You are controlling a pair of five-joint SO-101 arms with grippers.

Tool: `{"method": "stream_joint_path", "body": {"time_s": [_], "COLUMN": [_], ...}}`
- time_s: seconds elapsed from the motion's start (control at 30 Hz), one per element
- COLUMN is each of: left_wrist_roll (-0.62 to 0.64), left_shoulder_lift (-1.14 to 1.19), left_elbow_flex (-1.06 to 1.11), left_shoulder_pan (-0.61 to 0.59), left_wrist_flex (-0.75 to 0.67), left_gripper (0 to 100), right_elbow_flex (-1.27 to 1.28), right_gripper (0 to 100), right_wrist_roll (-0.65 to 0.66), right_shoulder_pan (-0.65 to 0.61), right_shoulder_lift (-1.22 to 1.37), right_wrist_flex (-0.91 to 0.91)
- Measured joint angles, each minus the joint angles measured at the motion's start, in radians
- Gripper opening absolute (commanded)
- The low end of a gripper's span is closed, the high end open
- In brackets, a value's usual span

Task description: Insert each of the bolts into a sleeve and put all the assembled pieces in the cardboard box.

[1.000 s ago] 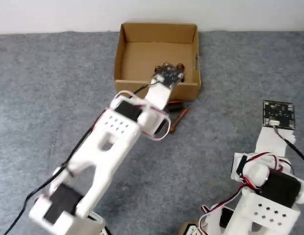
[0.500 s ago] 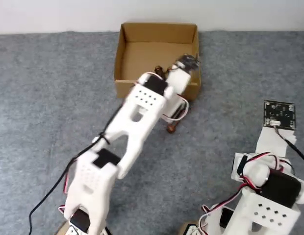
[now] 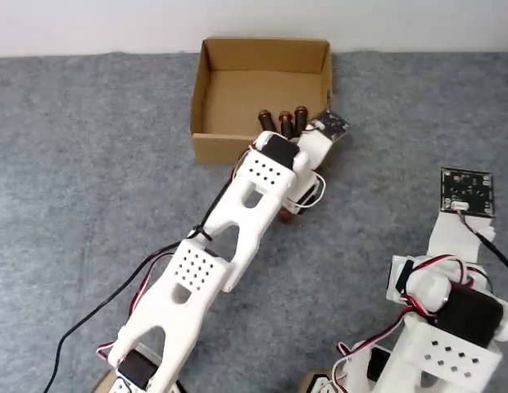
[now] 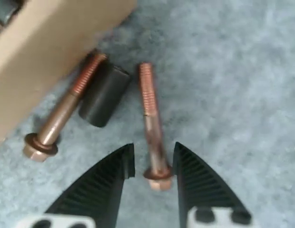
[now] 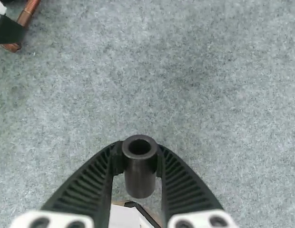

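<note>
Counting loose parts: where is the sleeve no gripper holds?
Left wrist view: the loose sleeve lies on the mat between the box-side bolt and the second bolt, just outside the cardboard box.

The high camera sat above and behind both arms, looking steeply down over the grey carpeted surface (image 3: 82, 164) toward the open brown cardboard box (image 3: 206, 82) at upper centre of the frame. The left wrist camera hung close over the surface, facing past its own jaws at a copper-coloured bolt (image 4: 151, 123) and a black cylindrical sleeve (image 4: 103, 97) beside the box wall; the high view shared that patch just below the box. The right wrist camera faced down too, catching that patch farther off.
</note>
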Motion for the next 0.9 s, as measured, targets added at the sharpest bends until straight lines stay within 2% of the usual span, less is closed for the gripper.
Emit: {"method": "stream_joint_path", "body": {"time_s": [0.27, 0.4, 0.5, 0.9], "left_wrist_roll": [0.0, 0.0, 0.003, 0.087], "left_shoulder_lift": [0.084, 0.084, 0.084, 0.089], "left_elbow_flex": [-0.109, -0.109, -0.109, -0.051], "left_shoulder_pan": [-0.005, -0.005, 0.011, 0.064], "left_wrist_flex": [0.025, 0.025, 0.031, 0.032], "left_gripper": [14, 14, 11, 5], "right_elbow_flex": [0.0, 0.0, 0.0, 0.0], "right_gripper": [0.9, 0.9, 0.9, 0.9], "right_wrist_roll": [0.0, 0.0, 0.0, 0.0], "right_shoulder_pan": [0.0, 0.0, 0.0, 0.0], "right_shoulder_lift": [0.0, 0.0, 0.0, 0.0], "right_wrist_flex": [0.0, 0.0, 0.0, 0.0]}}
